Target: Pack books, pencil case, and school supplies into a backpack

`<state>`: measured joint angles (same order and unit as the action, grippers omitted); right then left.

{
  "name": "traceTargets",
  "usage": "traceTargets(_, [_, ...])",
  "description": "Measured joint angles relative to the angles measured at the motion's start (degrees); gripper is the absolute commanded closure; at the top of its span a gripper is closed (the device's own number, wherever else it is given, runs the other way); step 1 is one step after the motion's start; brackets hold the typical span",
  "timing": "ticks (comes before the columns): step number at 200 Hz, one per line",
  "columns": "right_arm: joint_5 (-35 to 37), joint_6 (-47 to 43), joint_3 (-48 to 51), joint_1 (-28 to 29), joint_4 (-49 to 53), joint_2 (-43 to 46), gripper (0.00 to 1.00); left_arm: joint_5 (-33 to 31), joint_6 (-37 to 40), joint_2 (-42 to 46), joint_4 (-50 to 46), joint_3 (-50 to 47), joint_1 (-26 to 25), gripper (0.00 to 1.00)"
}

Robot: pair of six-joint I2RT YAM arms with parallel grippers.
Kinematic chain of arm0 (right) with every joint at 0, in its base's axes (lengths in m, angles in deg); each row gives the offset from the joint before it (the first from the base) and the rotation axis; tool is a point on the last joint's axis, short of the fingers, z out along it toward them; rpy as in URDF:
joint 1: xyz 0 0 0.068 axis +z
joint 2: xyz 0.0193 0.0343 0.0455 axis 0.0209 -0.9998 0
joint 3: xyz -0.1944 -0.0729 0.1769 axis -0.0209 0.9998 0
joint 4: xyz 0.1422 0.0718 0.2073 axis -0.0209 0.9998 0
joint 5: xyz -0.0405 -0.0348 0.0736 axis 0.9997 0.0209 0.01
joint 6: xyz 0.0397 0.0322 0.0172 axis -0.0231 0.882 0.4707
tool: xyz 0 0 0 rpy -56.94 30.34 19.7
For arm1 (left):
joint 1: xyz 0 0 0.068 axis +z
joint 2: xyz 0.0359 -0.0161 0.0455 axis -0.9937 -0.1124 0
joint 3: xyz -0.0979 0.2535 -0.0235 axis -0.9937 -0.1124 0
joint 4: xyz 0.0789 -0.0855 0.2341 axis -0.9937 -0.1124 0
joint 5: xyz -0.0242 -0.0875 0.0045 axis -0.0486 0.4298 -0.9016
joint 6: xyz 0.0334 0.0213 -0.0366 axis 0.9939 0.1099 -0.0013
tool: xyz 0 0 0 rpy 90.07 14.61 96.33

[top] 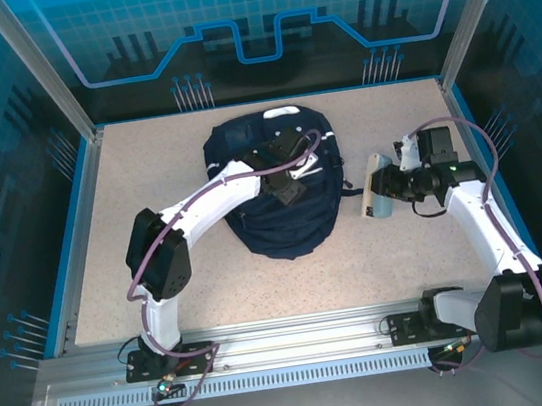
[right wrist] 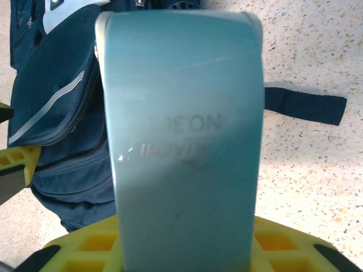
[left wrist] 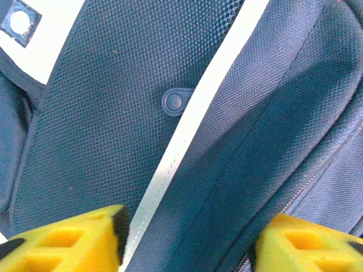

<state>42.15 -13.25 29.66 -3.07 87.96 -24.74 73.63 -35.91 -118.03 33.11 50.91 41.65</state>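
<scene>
The navy backpack [top: 284, 223] lies in the middle of the table, white stripes up. My left gripper [top: 287, 189] hovers over its upper right part. In the left wrist view its yellow fingers [left wrist: 68, 241] stand apart against the backpack fabric [left wrist: 113, 113], on either side of a white stripe and a seam, with a zip by the right finger. The left gripper [left wrist: 190, 241] is open. My right gripper [top: 393, 191], just right of the backpack, is shut on a pale teal pencil case [top: 378, 188], which stands upright in its jaws [right wrist: 181, 141]. Books and school supplies are out of view.
A dark strap [right wrist: 306, 105] of the backpack [right wrist: 62, 113] trails onto the speckled tabletop [top: 145, 170] toward the right arm. A blue rim and metal posts [top: 66, 111] border the table. Bare tabletop lies left of and in front of the backpack.
</scene>
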Motion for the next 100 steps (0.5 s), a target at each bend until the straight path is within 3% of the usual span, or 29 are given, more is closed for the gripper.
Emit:
traceTargets(36, [-1.9, 2.4, 1.7, 0.2, -1.8, 1.4, 0.76, -0.3, 1.0, 0.0, 0.3, -0.1, 0.0, 0.52])
traceTargets(75, [-4.8, 6.0, 4.0, 1.9, -4.7, 2.8, 0.77, -0.6, 2.7, -0.2, 2.9, -3.1, 0.0, 0.48])
traceTargets(87, [-5.3, 6.9, 4.5, 2.5, -5.0, 3.1, 0.77, -1.1, 3.1, -0.5, 3.4, -3.9, 0.0, 0.53])
traceTargets(100, [-5.7, 7.7, 4.9, 2.9, -5.3, 3.1, 0.77, -1.8, 3.6, -0.7, 4.2, -4.5, 0.0, 0.64])
